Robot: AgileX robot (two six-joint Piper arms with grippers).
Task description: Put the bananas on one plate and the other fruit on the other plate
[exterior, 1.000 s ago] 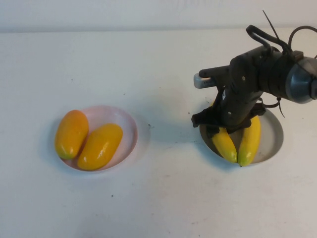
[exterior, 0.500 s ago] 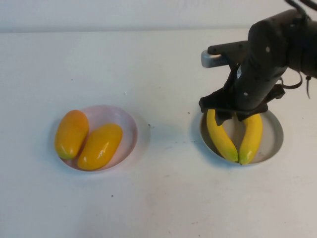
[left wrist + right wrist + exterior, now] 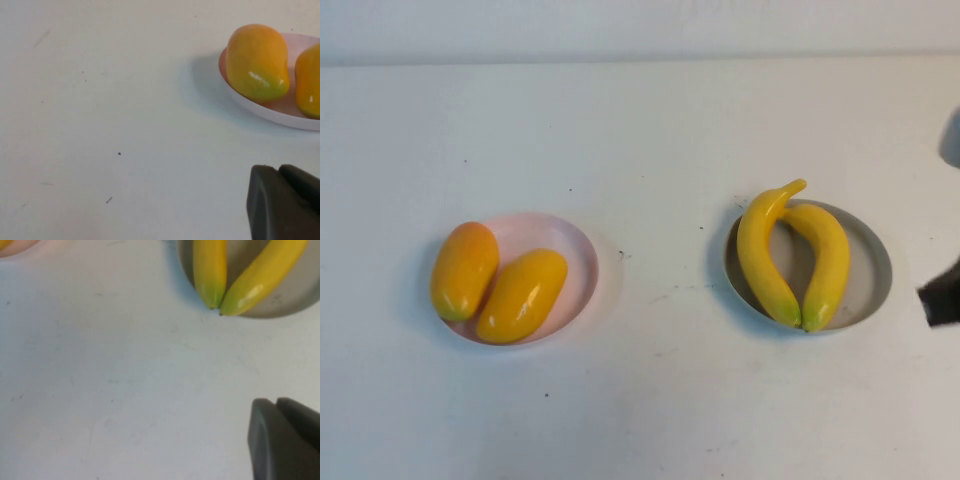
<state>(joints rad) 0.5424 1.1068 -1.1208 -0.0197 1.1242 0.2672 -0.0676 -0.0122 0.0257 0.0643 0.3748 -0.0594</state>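
White tabletop, seen from above: two long glossy yellow bananas [image 3: 792, 255] lie on the grey-blue plate [image 3: 873, 270], two plump orange-yellow fruits [image 3: 498, 283] on the pale pink plate [image 3: 575, 255]. One banana tip overhangs the rim and might roll off if bumped.

Left wrist view: left gripper [image 3: 285, 202], jaws together, near the pink plate.

Right wrist view: right gripper [image 3: 285, 437], jaws together, near the bananas.

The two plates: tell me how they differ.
The pink plate, on the robot's left, holds two plump mangoes; the grey-blue plate, on the right, holds two long curved bananas. Both are round, shallow and rimmed. The left gripper and right gripper hold nothing.
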